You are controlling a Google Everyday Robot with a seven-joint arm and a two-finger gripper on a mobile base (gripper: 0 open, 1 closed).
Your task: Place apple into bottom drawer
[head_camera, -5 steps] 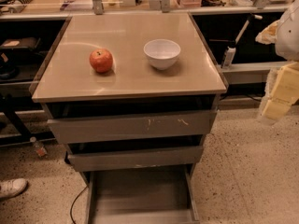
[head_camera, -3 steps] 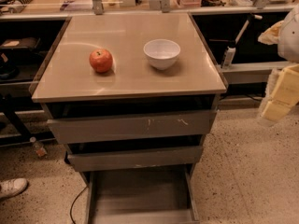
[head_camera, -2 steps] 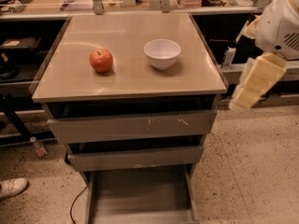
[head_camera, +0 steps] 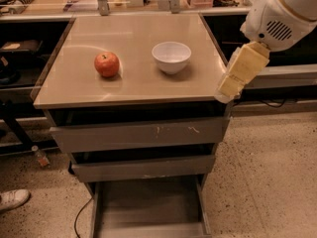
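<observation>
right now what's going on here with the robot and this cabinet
A robot arm is set to put the apple away but has not touched it. Its hand hangs by the right front corner of the cabinet top, well apart from the apple, which rests on that top to the left of the white bowl. The bottom drawer stands pulled open, and the apple is not yet in it.
</observation>
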